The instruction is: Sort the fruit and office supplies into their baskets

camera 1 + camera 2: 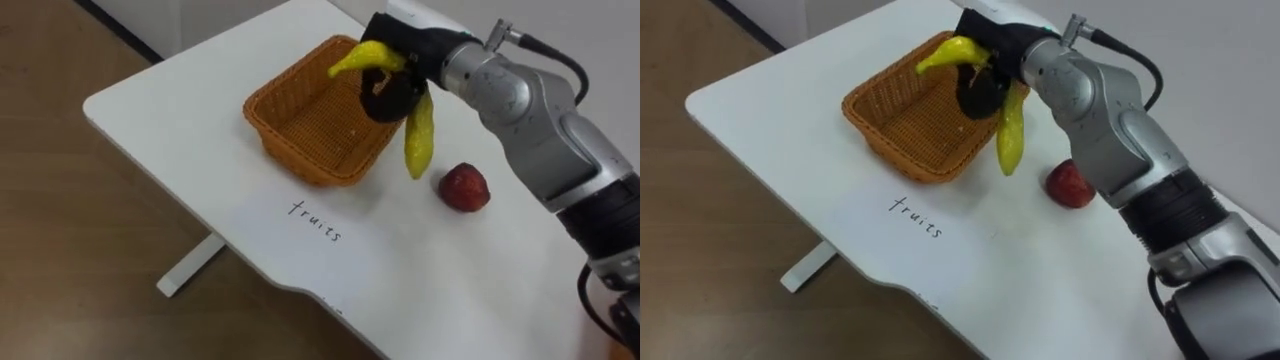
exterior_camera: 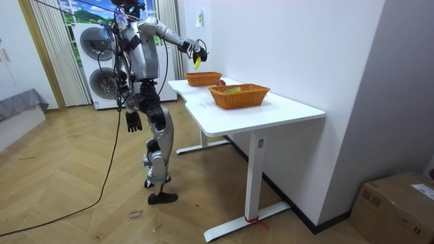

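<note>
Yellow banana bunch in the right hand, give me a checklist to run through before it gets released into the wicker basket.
1. Grip: right hand curled round the yellow banana bunch: ok.
2. Bunch lifted off the white table: ok.
3. Whole bunch over the orange wicker basket: cannot tell; one end hangs near its right rim.
4. Room in the basket, its woven bottom bare: ok.
5. Basket upright, away from the table edge: ok.
6. Red round fruit on the table right of the basket, apart from it: ok.

Basket (image 1: 292, 150) far corner hidden behind right hand (image 1: 390, 97), bananas (image 1: 420, 140); table (image 1: 180, 130) cut by right edge.
</note>
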You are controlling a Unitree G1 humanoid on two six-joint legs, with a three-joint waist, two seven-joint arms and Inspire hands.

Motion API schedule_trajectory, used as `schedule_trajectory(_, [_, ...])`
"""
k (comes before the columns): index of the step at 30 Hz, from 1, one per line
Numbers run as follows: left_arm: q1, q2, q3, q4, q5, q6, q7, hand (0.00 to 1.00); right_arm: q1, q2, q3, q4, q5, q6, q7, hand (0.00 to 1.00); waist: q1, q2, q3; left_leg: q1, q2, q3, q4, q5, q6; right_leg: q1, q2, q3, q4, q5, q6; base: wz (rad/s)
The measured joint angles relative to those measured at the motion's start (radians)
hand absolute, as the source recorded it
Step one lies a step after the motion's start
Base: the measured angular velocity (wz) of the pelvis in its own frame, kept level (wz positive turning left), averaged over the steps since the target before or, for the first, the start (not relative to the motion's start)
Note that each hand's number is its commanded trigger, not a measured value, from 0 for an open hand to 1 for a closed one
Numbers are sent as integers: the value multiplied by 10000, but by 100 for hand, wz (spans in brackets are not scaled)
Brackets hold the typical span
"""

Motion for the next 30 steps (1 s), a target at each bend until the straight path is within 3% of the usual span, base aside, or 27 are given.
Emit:
schedule_trajectory(1, [33,2,2,-91,1,69,-10,0,-22,0,0,0,14,0,-94,49,3,-3,-3,-28,-12,-32,18,0,1,0,-6,-30,0,0,0,15])
schedule_trajectory(2, [40,9,4,-119,3,90,-16,0,-27,1,0,0,32,3,-171,30,5,-11,-9,-53,-33,-107,32,2,5,3,-10,-49,0,0,0,13])
schedule_trajectory(3, [40,15,5,-129,3,107,-17,0,-27,1,1,2,58,5,-209,18,9,-14,-11,-54,-37,-132,34,3,6,6,-12,-52,1,0,0,11])
schedule_trajectory(5, [49,26,26,-148,13,154,-17,0,-28,2,1,2,75,0,-316,0,107,-41,-32,-52,-43,-165,32,3,6,10,-11,-44,2,-1,1,3])
schedule_trajectory(13, [117,32,29,-167,74,206,-19,0,-27,2,301,26,79,1,-579,0,369,-41,-32,-42,-53,-229,52,10,-4,54,-9,-70,-1,-13,21,2])
schedule_trajectory(30, [112,33,34,-168,74,272,-105,0,-28,2,393,88,96,29,-580,0,403,-42,-32,-46,-54,-229,51,22,-24,53,-7,-65,0,-13,21,0])
